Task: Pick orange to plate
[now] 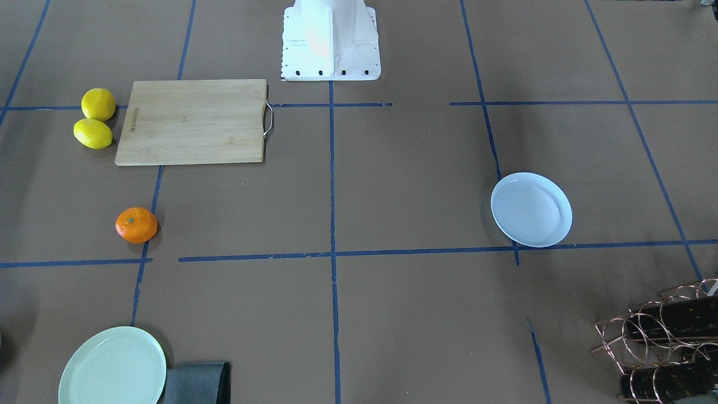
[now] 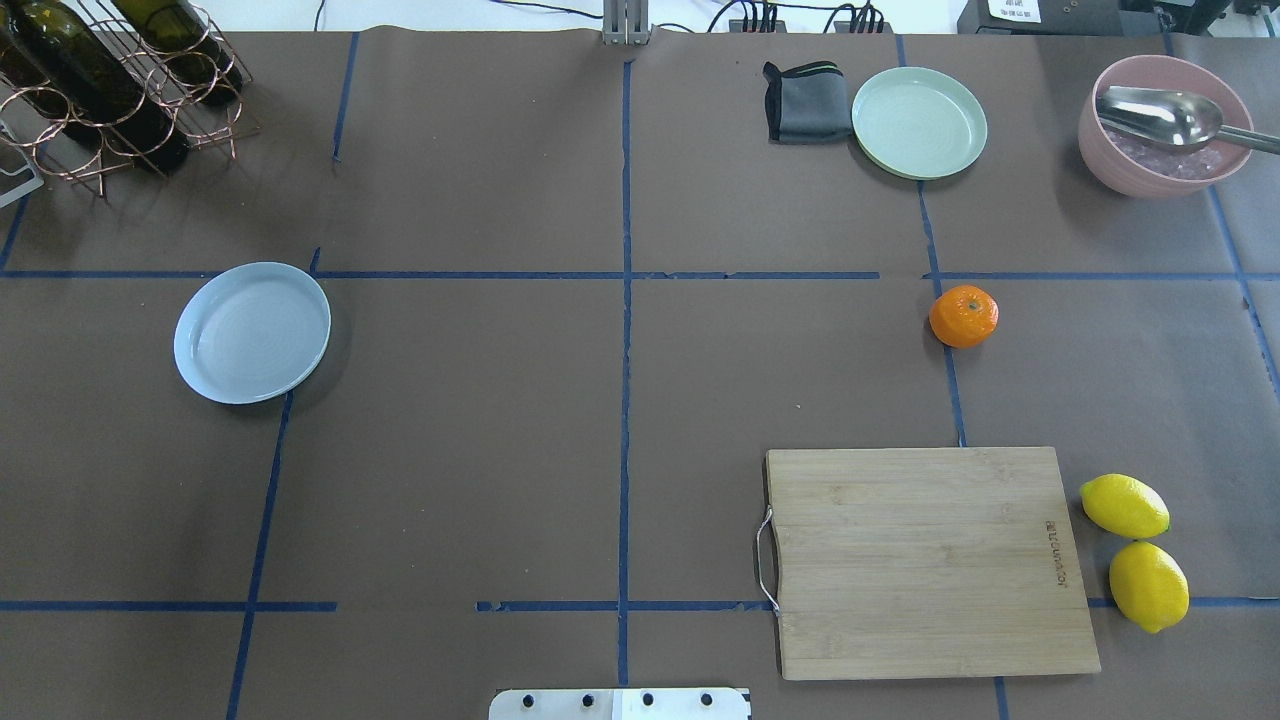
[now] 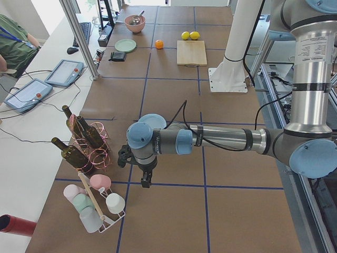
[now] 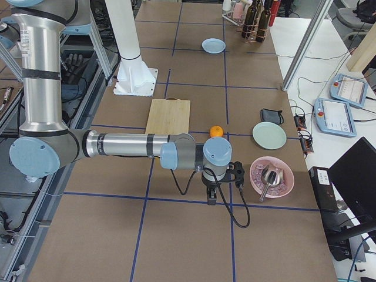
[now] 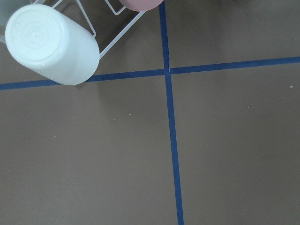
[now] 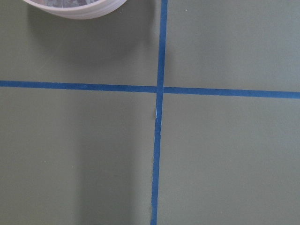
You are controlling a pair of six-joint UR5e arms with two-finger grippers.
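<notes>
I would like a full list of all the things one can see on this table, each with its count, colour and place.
orange: 1, bright orange, robot's right side, beyond the board
plate: 1, bluish white, robot's left side, empty
lemons: 2, yellow, beside the board's outer edge
cutting board: 1, light wood, near right
green plate: 1, pale green, far right
cloth: 1, dark grey, beside the green plate
bowl: 1, pink, far right corner
spoon: 1, metal, in the bowl
wine rack: 1, copper wire, far left corner
bottles: several, dark, in the wine rack
cup rack: 1, white wire, left end
cups: several, pastel, on the cup rack
left gripper: 1, black, over left end, state unclear
right gripper: 1, black, over right end, state unclear
</notes>
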